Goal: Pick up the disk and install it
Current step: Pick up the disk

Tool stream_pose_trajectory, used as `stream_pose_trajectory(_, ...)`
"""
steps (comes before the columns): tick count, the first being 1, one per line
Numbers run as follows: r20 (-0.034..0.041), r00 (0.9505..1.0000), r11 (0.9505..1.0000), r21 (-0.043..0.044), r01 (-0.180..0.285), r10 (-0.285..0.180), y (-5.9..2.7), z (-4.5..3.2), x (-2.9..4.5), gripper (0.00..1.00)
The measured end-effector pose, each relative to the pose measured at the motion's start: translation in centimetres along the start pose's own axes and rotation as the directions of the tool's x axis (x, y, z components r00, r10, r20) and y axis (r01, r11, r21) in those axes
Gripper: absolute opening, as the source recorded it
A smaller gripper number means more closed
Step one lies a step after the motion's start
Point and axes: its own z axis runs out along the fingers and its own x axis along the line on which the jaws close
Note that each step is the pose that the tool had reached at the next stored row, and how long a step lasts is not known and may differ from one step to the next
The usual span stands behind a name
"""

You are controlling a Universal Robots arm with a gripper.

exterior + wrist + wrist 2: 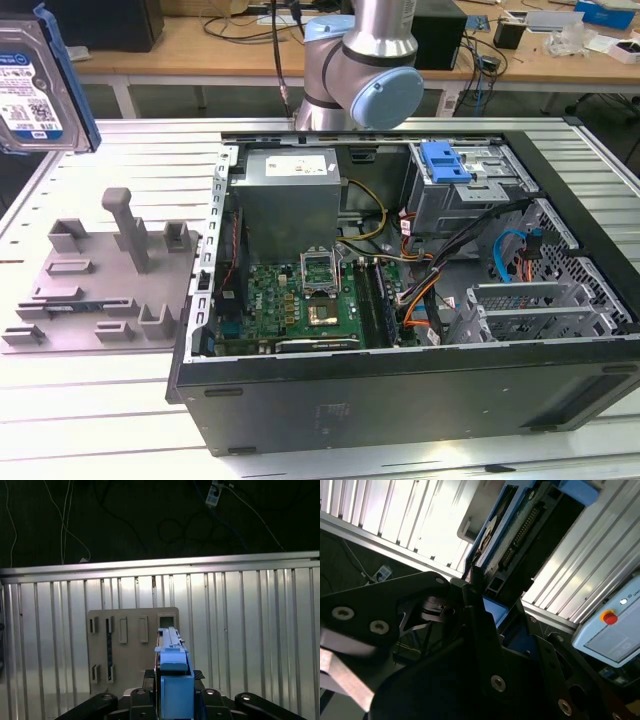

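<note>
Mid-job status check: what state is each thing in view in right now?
disk: in the air above the table, clamped in the gripper.
gripper: shut on the disk.
computer case: open, side panel off.
blue caddy: seated on the drive cage.
grey holder: flat on the table.

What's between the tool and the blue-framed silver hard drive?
Nothing: in the first wrist view the tool clamps the blue-framed silver hard drive directly.
</note>
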Motion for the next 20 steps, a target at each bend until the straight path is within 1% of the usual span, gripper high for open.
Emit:
stream_pose_trajectory(13,0.0003,1.0,1.0,-0.0001,0.0,0.0,0.0,-0.1,0.01,0.37)
stream_pose_trajectory(16,0.0026,1.0,1.0,-0.0002,0.0,0.0,-0.04,-0.14,0.12,0.37)
stream_pose_trajectory(20,0.0031,1.0,1.0,-0.0001,0.0,0.0,-0.23,-0.19,0.38,0.37)
